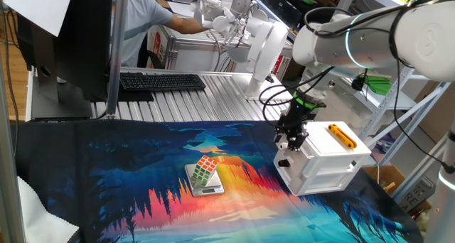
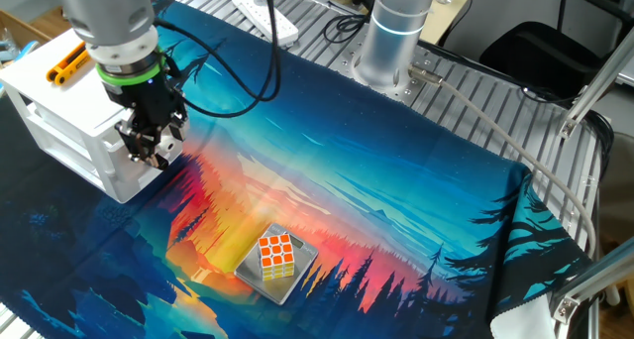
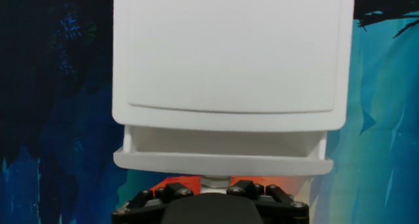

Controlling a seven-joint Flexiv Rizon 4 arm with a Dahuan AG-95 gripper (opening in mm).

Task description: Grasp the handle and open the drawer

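The white cabinet (image 1: pixel 328 158) stands on the printed mat at the right, with an orange bar (image 1: pixel 343 136) on its top. My gripper (image 1: pixel 291 142) hangs at the cabinet's front face, at the upper tier. Looking along the fingers, the drawer (image 3: pixel 222 162) shows its front lip just ahead of the cabinet's top (image 3: pixel 229 54). The handle (image 3: pixel 215 181) sits between my black fingers (image 3: pixel 245 186), mostly hidden by them, and the gripper (image 3: pixel 215 186) is shut on it. From the other side, the gripper (image 2: pixel 149 151) covers the handle against the cabinet (image 2: pixel 69 131).
A colour cube (image 1: pixel 207 168) rests on a small grey scale (image 1: pixel 207 188) mid-mat, left of the cabinet. The lower tier's black knob (image 1: pixel 284 163) shows below my fingers. A keyboard (image 1: pixel 162 81) and a person are beyond the mat. The arm's base (image 2: pixel 388 42) stands at the back.
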